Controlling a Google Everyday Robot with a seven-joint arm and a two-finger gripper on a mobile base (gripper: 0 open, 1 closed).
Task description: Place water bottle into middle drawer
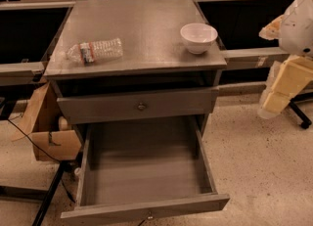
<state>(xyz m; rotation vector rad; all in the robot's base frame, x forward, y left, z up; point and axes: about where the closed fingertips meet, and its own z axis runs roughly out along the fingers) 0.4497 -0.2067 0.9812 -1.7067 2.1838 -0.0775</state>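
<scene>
The water bottle (95, 51) lies on its side on the left part of the grey cabinet top (142, 29), cap pointing left. The middle drawer (146, 171) stands pulled out wide below, its flat floor bare. My gripper (272, 103) hangs at the right edge of the view on the white and pale-yellow arm (293, 49). It is to the right of the cabinet, above the floor, and far from the bottle and the drawer.
A white bowl (198, 36) stands on the right part of the cabinet top. A shut grey drawer panel with a round brass knob (141, 106) sits above the open drawer. A cardboard box (51, 137) and cables lie on the floor at left.
</scene>
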